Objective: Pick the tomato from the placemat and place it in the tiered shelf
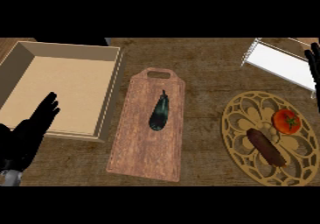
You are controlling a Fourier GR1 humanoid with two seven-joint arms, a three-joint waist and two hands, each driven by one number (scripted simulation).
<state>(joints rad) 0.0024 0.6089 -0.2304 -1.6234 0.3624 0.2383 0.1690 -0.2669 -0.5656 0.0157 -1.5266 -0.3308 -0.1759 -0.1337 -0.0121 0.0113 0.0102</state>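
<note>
Head view: straight-fingered right robot hand (315, 65) stood clear of the round red tomato (286, 121), which might roll if clipped off-centre.

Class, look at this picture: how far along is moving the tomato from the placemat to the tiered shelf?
Done: nothing yet; the tomato lies on the placemat. In hand: nothing; the right robot hand is open at the right edge beside the tiered shelf, the left robot hand open at lower left. Left: grasp, carry and shelve the tomato.
</note>
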